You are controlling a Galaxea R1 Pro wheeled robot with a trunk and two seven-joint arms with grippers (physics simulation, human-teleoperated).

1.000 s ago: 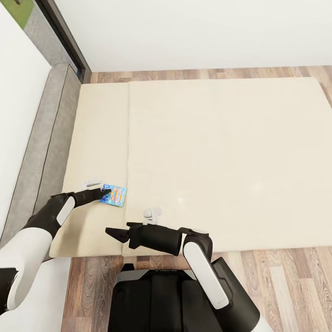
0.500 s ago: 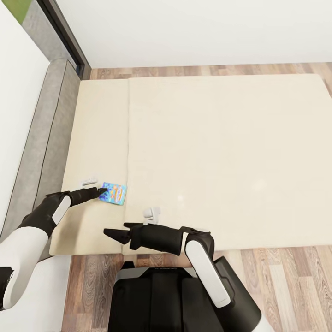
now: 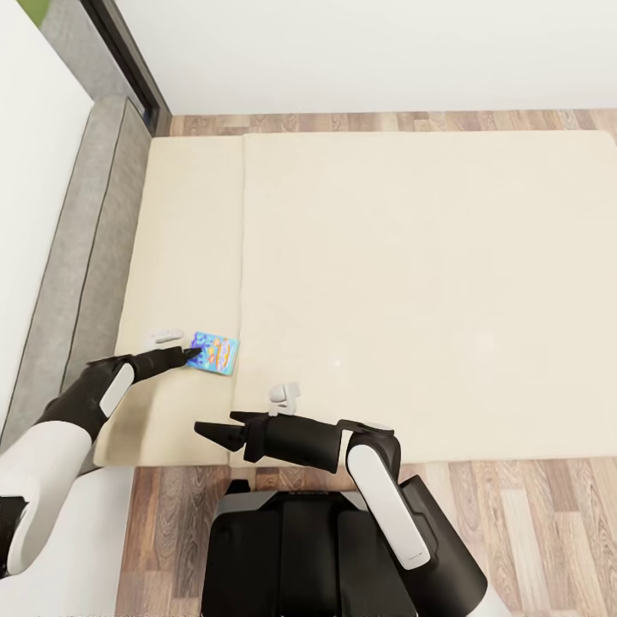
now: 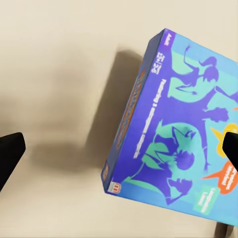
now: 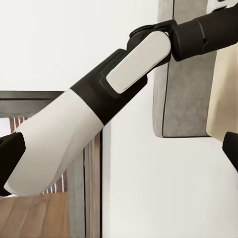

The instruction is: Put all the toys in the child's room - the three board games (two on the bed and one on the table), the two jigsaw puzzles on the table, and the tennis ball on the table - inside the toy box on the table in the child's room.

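Left gripper [image 3: 190, 352]: reached out over the bed [image 3: 411, 283], its fingers spread wide apart, one tip at the near edge of the blue board game [image 3: 213, 353].
Blue board game: lay flat on the mattress's narrow left section, straight ahead of the left gripper; in the left wrist view the box [image 4: 181, 131] sat to the right, reaching under and past the right fingertip.
Right gripper [image 3: 208, 431]: hovered over the bed's near edge, pointing left, fingers parted, holding nothing.
Headboard [image 3: 81, 257]: grey, left of the left arm.
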